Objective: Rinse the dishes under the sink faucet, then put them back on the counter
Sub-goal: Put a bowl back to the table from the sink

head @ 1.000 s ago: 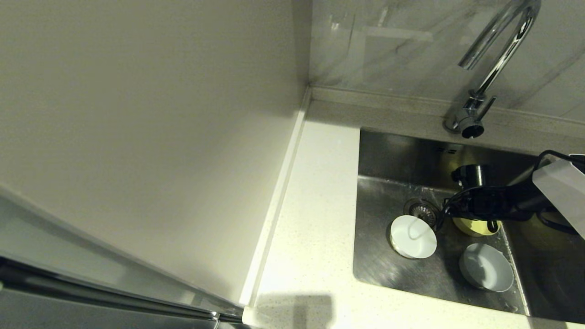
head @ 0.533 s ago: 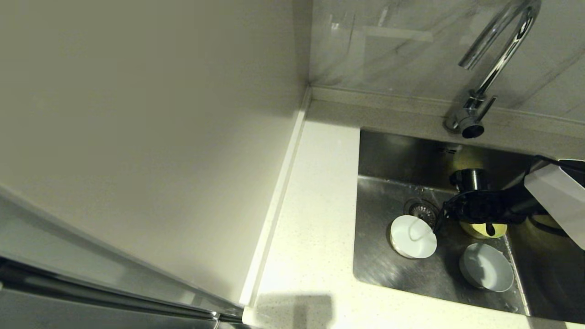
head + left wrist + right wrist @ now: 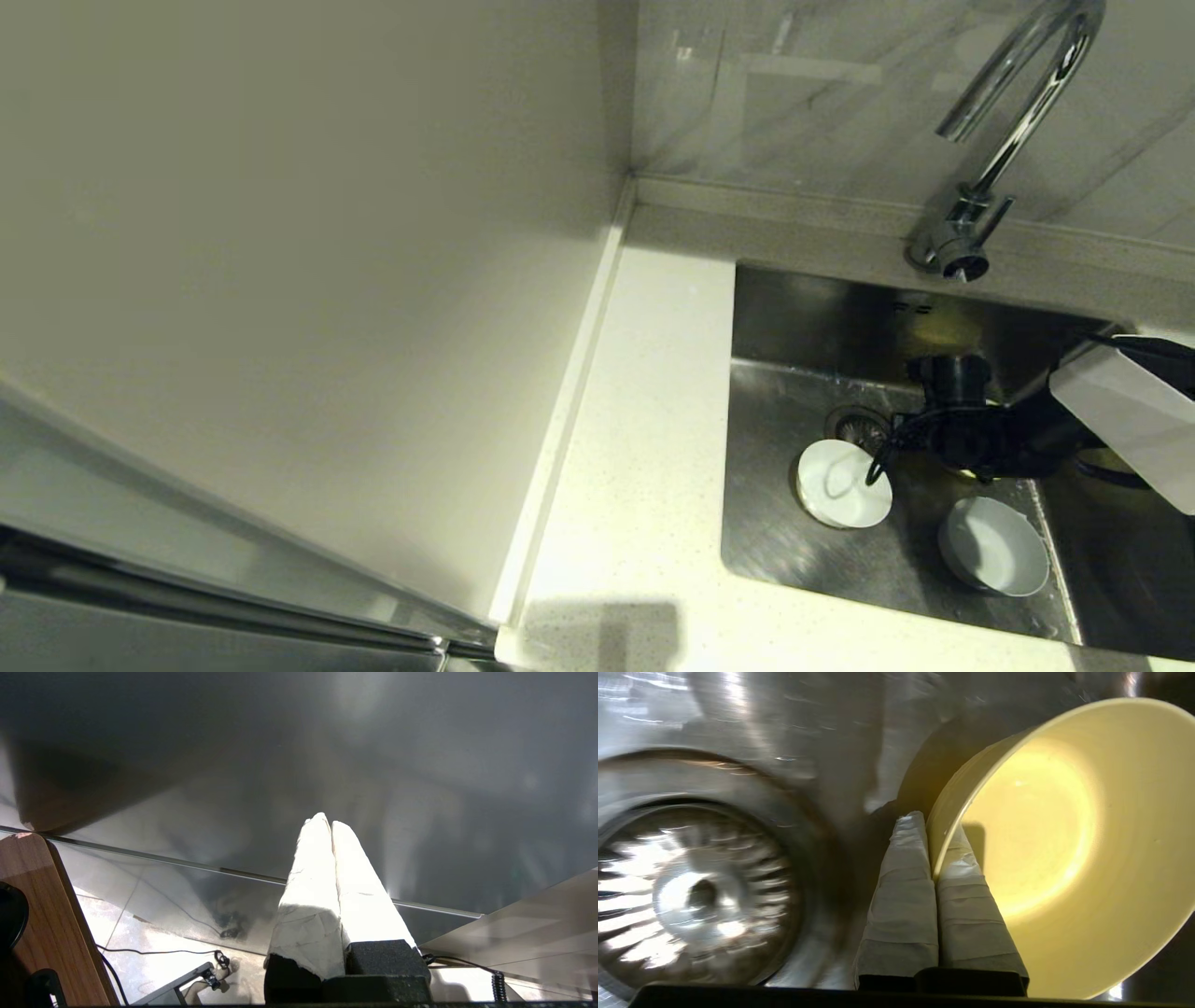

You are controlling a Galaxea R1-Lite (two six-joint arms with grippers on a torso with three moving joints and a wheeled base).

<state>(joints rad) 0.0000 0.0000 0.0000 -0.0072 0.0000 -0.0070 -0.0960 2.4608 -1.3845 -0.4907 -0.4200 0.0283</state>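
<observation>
- Since a second ago the right gripper (image 3: 931, 849) has gone from spread to pinched on the rim of the yellow bowl (image 3: 1045, 844), and its black wrist has drawn a little away from the back wall of the sink (image 3: 794, 317); the bowl, plainly seen under the arm before, is now almost wholly hidden beneath it in the head view.
- Nearest the robot, the speckled counter (image 3: 644, 448) runs along the left and front of the basin, with nothing standing on its visible stretch.
- Just inside the sink's front part lies a pale grey bowl (image 3: 994, 546), mouth up, tilted slightly, apart from the others.
- Left of it and a little farther back, a white bowl (image 3: 843, 483) sits beside the drain strainer (image 3: 857, 427), overlapping the strainer's near edge in the head view.
- Over the middle of the basin, right of the strainer, hangs the right gripper; the wrist view shows one taped finger (image 3: 901, 891) outside the yellow bowl's wall and the other inside it, pressed tight on the rim, with the bowl upright so its mouth faces up.
- That same view shows the strainer close beside the held bowl.
- Beyond, on the raised back ledge, stands the faucet (image 3: 1008, 140), its spout curving over the basin; whether water runs cannot be told.
- Away from the sink, the left gripper (image 3: 331, 830) is parked, its two wrapped fingers pressed together on nothing.
</observation>
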